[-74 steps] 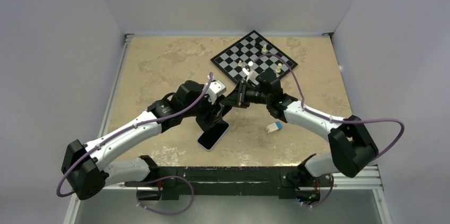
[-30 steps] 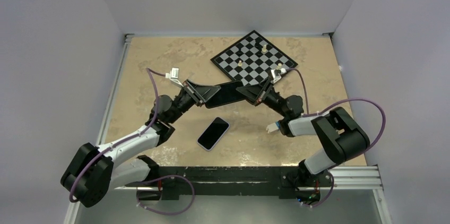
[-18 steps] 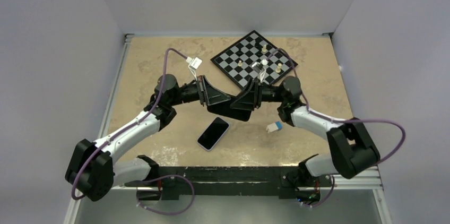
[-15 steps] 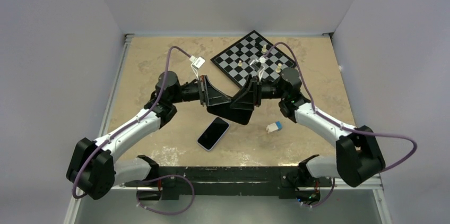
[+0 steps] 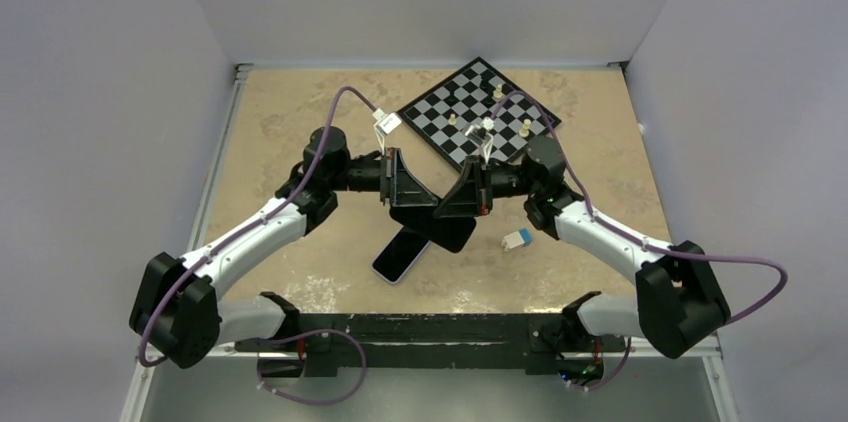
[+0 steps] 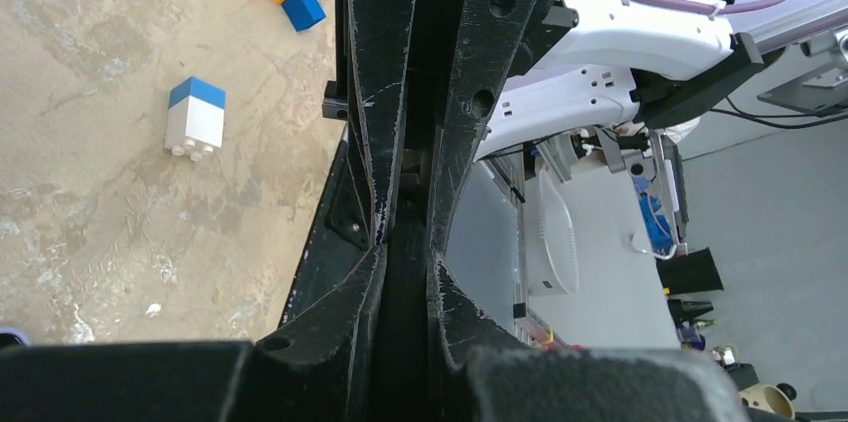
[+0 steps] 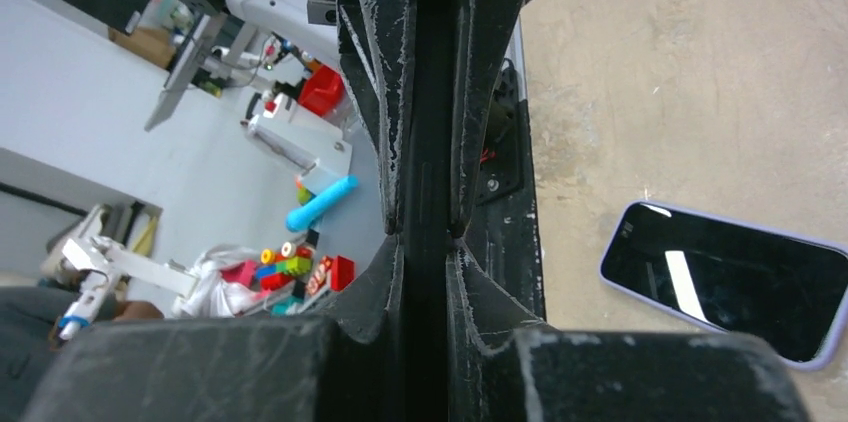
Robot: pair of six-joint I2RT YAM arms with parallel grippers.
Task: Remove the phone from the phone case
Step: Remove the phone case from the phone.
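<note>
The left gripper (image 5: 418, 204) is pinched narrow on one edge of the black phone case (image 5: 440, 230), and the right gripper (image 5: 458, 204) is pinched narrow on the opposite edge. Both wrist views show only a dark strip edge-on between the fingers, so the hold is likely rather than plain. A second ago the pair held the case up beside the chessboard (image 5: 470, 107). Now it sits nearer, overlapping the far end of the phone (image 5: 395, 260) in the top view. The phone lies screen-up and bare on the table (image 5: 300, 112), where it lay then. The extraction looks done; only parking the empty case remains.
</note>
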